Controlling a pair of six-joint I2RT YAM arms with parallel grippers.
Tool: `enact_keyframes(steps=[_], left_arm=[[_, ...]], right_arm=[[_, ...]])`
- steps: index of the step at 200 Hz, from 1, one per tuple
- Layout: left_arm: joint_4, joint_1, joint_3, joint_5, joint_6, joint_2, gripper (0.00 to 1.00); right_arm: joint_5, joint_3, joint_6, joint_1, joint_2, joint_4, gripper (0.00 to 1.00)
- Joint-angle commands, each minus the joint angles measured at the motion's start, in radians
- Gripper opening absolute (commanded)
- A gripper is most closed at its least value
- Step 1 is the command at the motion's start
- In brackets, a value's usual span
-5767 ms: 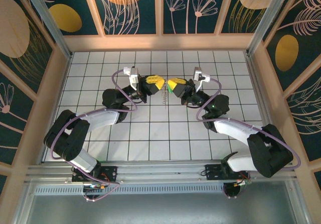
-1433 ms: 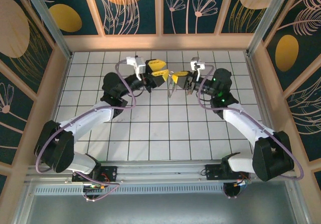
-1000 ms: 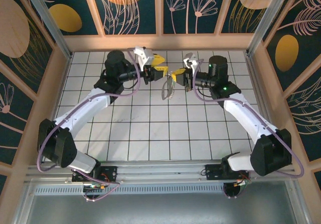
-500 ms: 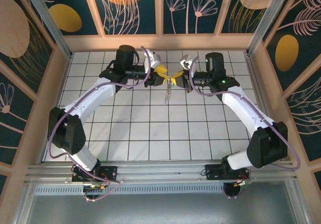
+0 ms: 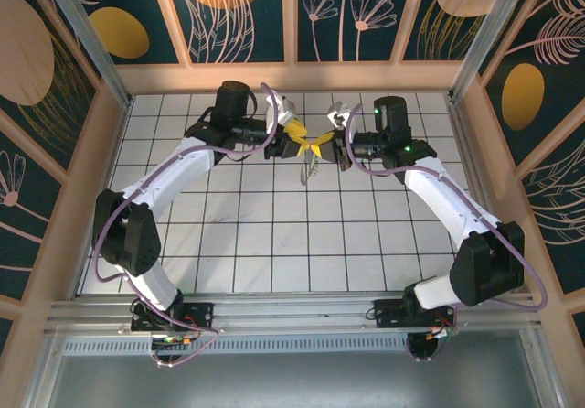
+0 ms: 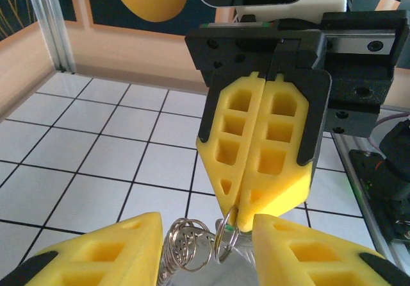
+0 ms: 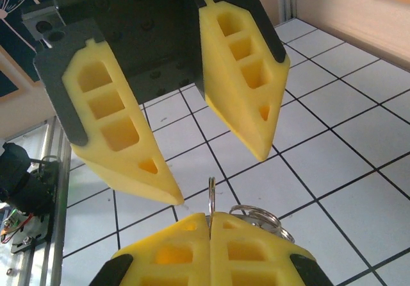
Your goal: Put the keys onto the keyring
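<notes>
Yellow foam pads on my right gripper (image 7: 210, 220) are pressed flat together, clenched on the keyring (image 7: 211, 193). Its thin loop stands edge-on out of the seam between them. A cluster of silver coils (image 7: 257, 218) sits just beside the loop, against the right pad.

Left gripper (image 7: 219, 177) is released. Its two fingers (image 7: 122, 138) are spread apart, tips pointing down at the loop from either side, neither clearly touching it.

From the left wrist, the right gripper (image 6: 238, 212) faces me with its pads closed. The keyring (image 6: 221, 235) and coils (image 6: 184, 244) hang in the gap between my own fingers.

Pose from above: both arms reach up and forward from the bases, elbows bowed outward, wrists turned inward to face each other. Left gripper (image 5: 297, 137) and right gripper (image 5: 324, 142) meet tip to tip over the far middle of the table (image 5: 274, 234). The keyring (image 5: 307, 166) dangles below that meeting point. I can't tell whether its lower end touches the tiles.
</notes>
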Motion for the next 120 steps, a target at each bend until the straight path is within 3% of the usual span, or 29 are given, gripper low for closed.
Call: enact_keyframes(steps=[1, 79, 113, 120], left_arm=[[-0.019, 0.008, 0.028, 0.047, 0.018, 0.030, 0.39], [-0.009, 0.007, 0.040, 0.121, 0.003, 0.052, 0.23], [0.071, 0.006, 0.020, 0.154, -0.047, 0.045, 0.00], [0.110, 0.006, 0.003, 0.155, -0.072, 0.038, 0.00]], right_arm=[[-0.036, 0.025, -0.017, -0.002, -0.006, 0.019, 0.00], [-0.033, 0.013, -0.015, -0.003, -0.007, 0.030, 0.00], [-0.031, 0.013, -0.003, -0.003, -0.005, 0.039, 0.00], [-0.025, 0.006, 0.009, -0.004, -0.010, 0.052, 0.12]])
